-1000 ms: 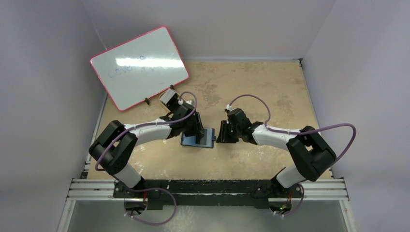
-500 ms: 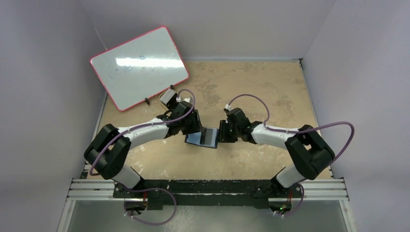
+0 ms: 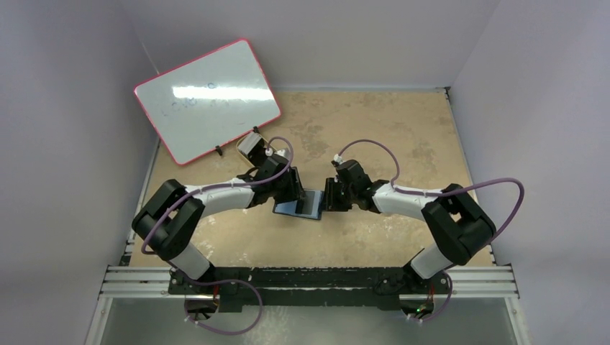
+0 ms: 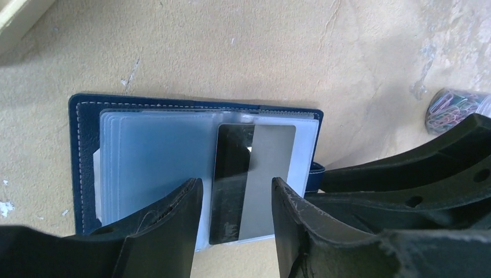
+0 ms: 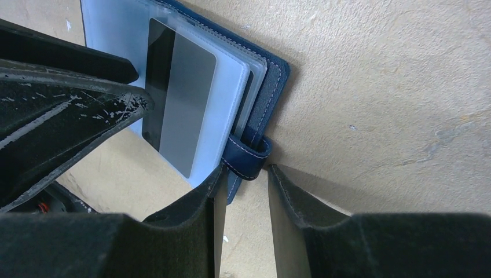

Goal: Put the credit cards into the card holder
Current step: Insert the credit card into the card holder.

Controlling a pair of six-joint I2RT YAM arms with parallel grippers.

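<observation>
The card holder [image 3: 288,209] lies open on the table between both arms, its navy cover [image 4: 81,145] under clear blue sleeves. One of the credit cards [image 4: 252,179], half black and half grey, lies flat on the right-hand sleeve; I cannot tell whether it is inside the pocket. My left gripper [image 4: 234,200] hangs open over it, one finger at each long edge of the card. My right gripper [image 5: 243,194] is closed on the snap tab at the holder's right edge. Its tips are at either side of the snap tab [image 5: 249,157], which shows between them.
A pink-framed whiteboard [image 3: 207,100] leans at the back left. A gold tin [image 3: 248,144] sits just behind the left wrist. A small clear jar of coloured paper clips [image 4: 454,107] stands to the right of the holder. Side walls close in the table.
The right gripper has come left up against the holder's tab edge. The left gripper has shifted slightly over the holder, and the holder has slid a little.
</observation>
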